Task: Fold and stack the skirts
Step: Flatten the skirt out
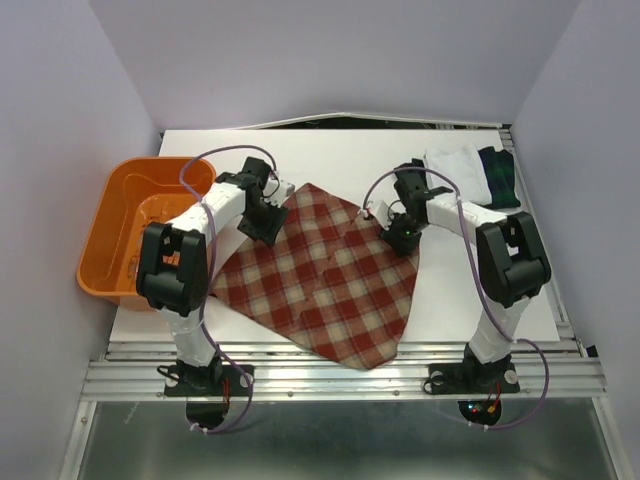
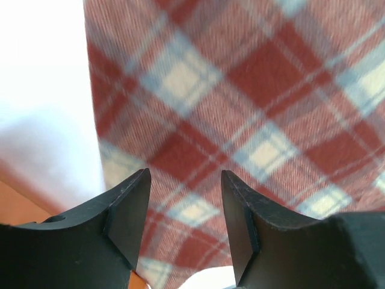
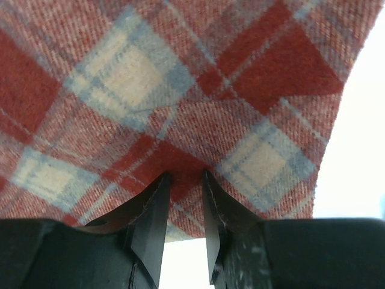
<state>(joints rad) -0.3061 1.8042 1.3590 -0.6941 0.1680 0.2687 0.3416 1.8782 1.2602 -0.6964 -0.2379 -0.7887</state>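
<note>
The red-and-tan plaid skirt (image 1: 320, 275) lies spread flat mid-table, one corner toward the front edge. My left gripper (image 1: 266, 222) hovers over its upper left edge; in the left wrist view its jaws (image 2: 185, 174) are open, with only plaid cloth (image 2: 240, 90) beneath them. My right gripper (image 1: 400, 238) is at the skirt's right edge. In the right wrist view its jaws (image 3: 185, 176) stand narrowly open, tips against the cloth (image 3: 150, 72), white table showing through the gap. The white skirt (image 1: 452, 166) and the dark plaid skirt (image 1: 500, 178) lie at the back right.
An orange basket (image 1: 130, 225) stands at the table's left edge, close to my left arm; its rim shows in the left wrist view (image 2: 12, 211). Bare white table (image 1: 480, 290) lies right of the plaid skirt, with metal rails along the front.
</note>
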